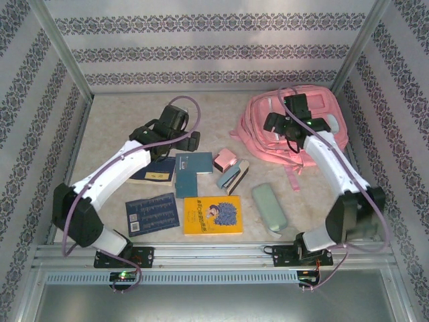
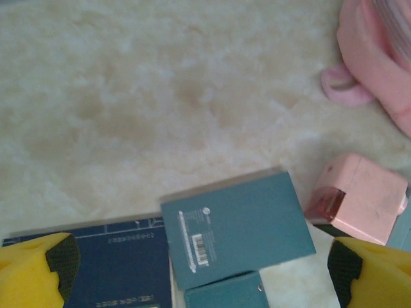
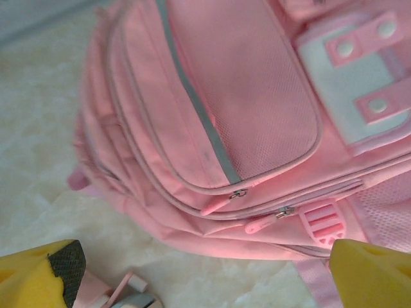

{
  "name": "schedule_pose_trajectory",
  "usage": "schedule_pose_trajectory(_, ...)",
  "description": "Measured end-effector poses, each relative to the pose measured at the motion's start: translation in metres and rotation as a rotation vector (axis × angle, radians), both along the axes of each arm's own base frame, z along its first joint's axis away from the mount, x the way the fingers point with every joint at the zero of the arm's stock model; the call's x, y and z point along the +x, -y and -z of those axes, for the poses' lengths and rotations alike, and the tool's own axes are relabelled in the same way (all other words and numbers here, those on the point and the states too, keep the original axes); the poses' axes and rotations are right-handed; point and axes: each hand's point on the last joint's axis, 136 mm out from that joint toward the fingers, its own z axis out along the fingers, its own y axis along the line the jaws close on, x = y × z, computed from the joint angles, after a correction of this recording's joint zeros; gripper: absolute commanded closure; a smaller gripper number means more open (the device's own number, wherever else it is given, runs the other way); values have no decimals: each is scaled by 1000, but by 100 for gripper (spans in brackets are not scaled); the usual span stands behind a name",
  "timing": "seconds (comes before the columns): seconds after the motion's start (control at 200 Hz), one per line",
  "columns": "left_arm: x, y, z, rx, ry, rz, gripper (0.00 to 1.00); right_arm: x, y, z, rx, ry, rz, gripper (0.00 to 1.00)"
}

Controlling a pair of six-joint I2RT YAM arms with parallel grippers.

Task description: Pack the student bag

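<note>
L gripper (image 1: 188, 139) hangs over the books mid-table, jaws spread wide, nothing held. On its wrist cam the yellow fingers (image 2: 29, 276) sit at opp. bottom corners w/ a big gap btwn them. Right under that gap is a teal book (image 2: 234, 224), barcode side up, w/ a 2nd teal piece poking out beneath it. Under the finger at the cam's left edge is a navy book (image 2: 122, 263), right against the teal one. Just ahead of the other finger is a small pink box (image 2: 359, 196), a little apart from the teal book. Further ahead on that same side there's a corner of the student bag (image 2: 379, 51) w/ a pink loop.

R gripper (image 1: 276, 123) is over the student bag (image 1: 255, 137), which lies flat at the far right of the table (image 1: 114, 121), front pockets up. Jaws are wide apart here too, nothing btwn them. Its fingers (image 3: 376, 276) show at the bottom corners of the wrist cam. The bag (image 3: 225, 115) lies straight ahead of the tool: front pocket w/ a grey zip line, two zip pulls (image 3: 239, 194) at the pocket's near edge, and a white patch (image 3: 340, 83) w/ pink tabs off to the right.

Nearer the arm bases than the L gripper lie a second navy book (image 1: 152, 213) and a yellow book (image 1: 213, 215). Btwn the 2 grippers, also base-side, are a teal-grey stapler-like item (image 1: 232, 178) and a pale green case (image 1: 269, 206).
</note>
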Motion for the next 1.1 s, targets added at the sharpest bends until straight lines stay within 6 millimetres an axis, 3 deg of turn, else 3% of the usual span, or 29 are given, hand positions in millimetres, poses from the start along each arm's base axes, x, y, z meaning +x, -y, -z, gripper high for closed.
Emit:
schedule_pose_trajectory(0.06,-1,6,11,-4,-46,21,0,14,0,15,10,-46,-4,4)
schedule_pose_trajectory(0.125,-7,10,20,-14,-91,43,0,37,3,28,35,-68,-17,14)
schedule_pose_trajectory(0.345,-23,25,24,-99,-151,113,0,97,22,55,106,-127,-43,22)
schedule_pose_trajectory(0.48,-43,24,33,-136,-185,135,1,118,10,69,146,-162,-127,30)
schedule_pose_trajectory(0.774,-59,25,30,-196,-182,170,5,107,-16,105,225,-279,-237,39)
schedule_pose_trajectory(0.899,-60,27,32,-211,-184,179,6,99,-24,119,250,-300,-262,57)
schedule_pose_trajectory(1.019,-60,29,33,-219,-183,185,7,90,-26,131,254,-319,-278,86)
schedule_pose_trajectory(1.099,-59,30,31,-222,-176,186,7,89,-33,130,261,-319,-285,93)
